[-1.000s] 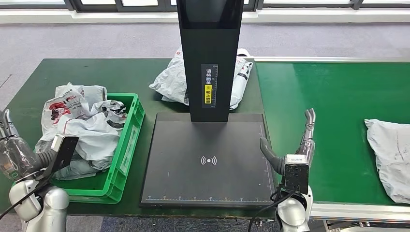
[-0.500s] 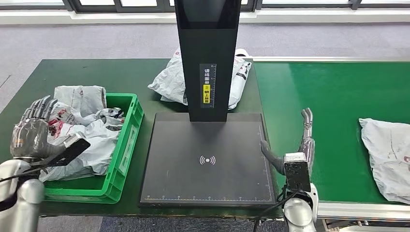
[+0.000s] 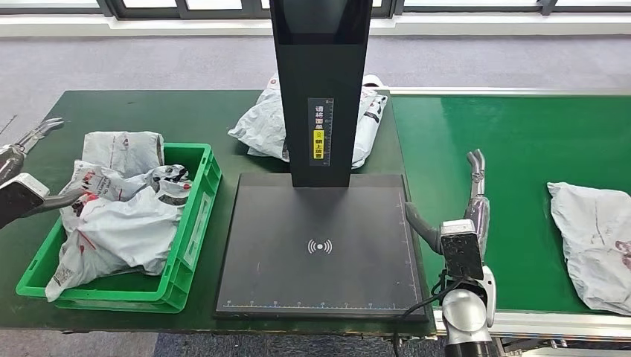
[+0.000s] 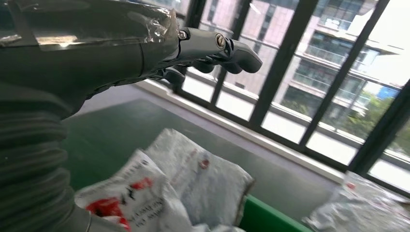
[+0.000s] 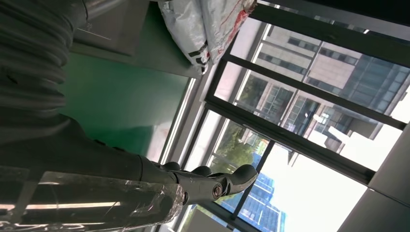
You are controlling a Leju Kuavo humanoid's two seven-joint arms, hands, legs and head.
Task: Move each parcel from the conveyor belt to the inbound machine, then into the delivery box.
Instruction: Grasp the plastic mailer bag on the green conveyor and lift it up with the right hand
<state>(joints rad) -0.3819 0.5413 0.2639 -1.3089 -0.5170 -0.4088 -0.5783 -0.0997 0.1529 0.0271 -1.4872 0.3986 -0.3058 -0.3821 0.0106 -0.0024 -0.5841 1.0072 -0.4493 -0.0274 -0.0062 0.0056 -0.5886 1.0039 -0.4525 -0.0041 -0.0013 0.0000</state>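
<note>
A grey parcel (image 3: 594, 242) lies on the green conveyor belt (image 3: 513, 156) at far right. Near its left edge, the right hand (image 3: 465, 216) hovers empty, fingers spread. The left hand (image 3: 26, 167), also spread and empty, hangs left of the parcel-filled green delivery box (image 3: 195, 223).

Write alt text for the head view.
A black inbound machine stands mid-table, a green delivery box of grey parcels to its left. The open right hand hovers by the conveyor belt, where one parcel lies.
</note>
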